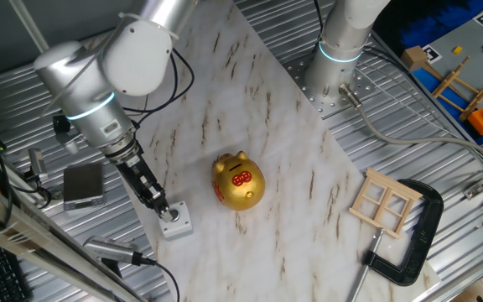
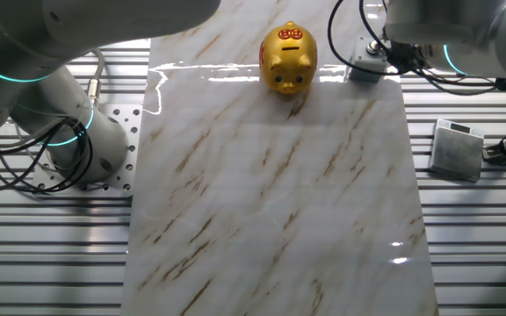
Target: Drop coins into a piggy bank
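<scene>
The piggy bank (image 1: 238, 179) stands on the marble board (image 1: 309, 168), midway across its width, beside the small grey box (image 1: 175, 221), with bare board all around it. The arm slants down; its gripper (image 1: 168, 214) touches the box, opening not discernible.

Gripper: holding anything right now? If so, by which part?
Cannot tell. The gripper is down at the small grey box, its tips hidden; no coin shows. The piggy bank stands apart, untouched.
</scene>
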You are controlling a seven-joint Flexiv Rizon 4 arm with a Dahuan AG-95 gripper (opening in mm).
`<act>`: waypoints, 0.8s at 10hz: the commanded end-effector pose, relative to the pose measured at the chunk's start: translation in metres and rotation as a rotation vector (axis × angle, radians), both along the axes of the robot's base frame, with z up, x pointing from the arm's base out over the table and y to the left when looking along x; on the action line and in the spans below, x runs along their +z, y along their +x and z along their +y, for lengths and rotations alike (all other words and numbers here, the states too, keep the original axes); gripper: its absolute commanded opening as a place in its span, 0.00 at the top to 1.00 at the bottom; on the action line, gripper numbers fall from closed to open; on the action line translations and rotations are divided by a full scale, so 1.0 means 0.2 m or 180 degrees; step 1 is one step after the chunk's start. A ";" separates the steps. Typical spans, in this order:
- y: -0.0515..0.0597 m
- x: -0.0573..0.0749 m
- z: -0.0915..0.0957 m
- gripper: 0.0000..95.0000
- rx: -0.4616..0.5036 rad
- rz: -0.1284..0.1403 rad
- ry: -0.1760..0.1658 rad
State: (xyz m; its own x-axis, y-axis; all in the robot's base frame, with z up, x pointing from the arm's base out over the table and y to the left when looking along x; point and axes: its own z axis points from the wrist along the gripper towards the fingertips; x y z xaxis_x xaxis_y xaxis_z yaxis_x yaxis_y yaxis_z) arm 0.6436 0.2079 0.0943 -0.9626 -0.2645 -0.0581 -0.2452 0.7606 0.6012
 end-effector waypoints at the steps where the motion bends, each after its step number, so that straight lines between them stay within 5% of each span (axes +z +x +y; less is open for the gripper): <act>1: 0.00 0.00 0.00 0.80 0.0007 -0.0006 0.0002; 5: 0.00 0.00 0.00 0.80 0.0036 -0.0027 -0.0024; 6: 0.00 0.00 0.00 0.60 0.0045 -0.0031 -0.0037; 8: 0.00 0.00 -0.01 0.60 0.0057 -0.0034 -0.0046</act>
